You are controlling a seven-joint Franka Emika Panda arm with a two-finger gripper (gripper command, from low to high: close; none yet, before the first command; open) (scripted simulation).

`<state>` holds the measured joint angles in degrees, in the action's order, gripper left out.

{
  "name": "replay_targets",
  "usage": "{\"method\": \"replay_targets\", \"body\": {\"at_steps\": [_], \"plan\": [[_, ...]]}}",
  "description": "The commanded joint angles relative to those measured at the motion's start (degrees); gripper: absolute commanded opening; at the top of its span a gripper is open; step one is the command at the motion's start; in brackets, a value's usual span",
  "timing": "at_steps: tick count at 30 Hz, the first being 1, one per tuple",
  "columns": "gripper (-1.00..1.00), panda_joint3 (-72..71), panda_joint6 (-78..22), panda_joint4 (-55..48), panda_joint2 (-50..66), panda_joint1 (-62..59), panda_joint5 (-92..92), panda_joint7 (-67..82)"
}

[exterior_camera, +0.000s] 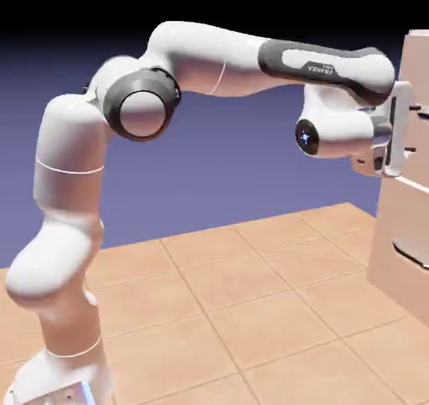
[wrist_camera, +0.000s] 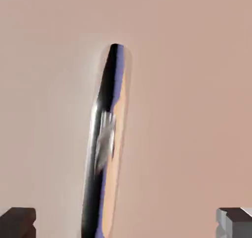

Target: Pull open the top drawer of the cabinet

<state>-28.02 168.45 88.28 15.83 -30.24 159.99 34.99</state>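
Gripper [wrist_camera: 126,222]: fingers spread wide apart, nothing clamped.
Handle [wrist_camera: 106,143]: dead ahead between the fingertips, long axis crossing the gap.
Top drawer [exterior_camera: 416,101]: at the cabinet [exterior_camera: 406,252] top, looked shut.

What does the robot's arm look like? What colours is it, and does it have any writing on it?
The arm is glossy white, built of fat rounded segments like sausages. The joints have dark grey bands, and the forearm has a dark grey strip with small white lettering, too small to read for sure. Near the wrist glows a small blue light. The gripper has two small blocky fingertips, grey and dark. No cables show.
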Motion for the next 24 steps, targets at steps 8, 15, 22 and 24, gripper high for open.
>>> {"method": "replay_targets", "body": {"at_steps": [8, 15, 22, 24], "plan": [[0.00, 1.18, 3.56, -11.88, 8.07, 3.20, 3.23, 3.79], [-1.00, 2.05, 5.06, -16.20, 11.07, 4.92, 3.37, 4.89], [-1.00, 0.23, -0.10, -1.67, 1.04, 0.12, 3.08, 1.20], [-1.00, -3.54, -0.48, 0.05, 0.29, -3.59, 4.06, 2.87]]}}
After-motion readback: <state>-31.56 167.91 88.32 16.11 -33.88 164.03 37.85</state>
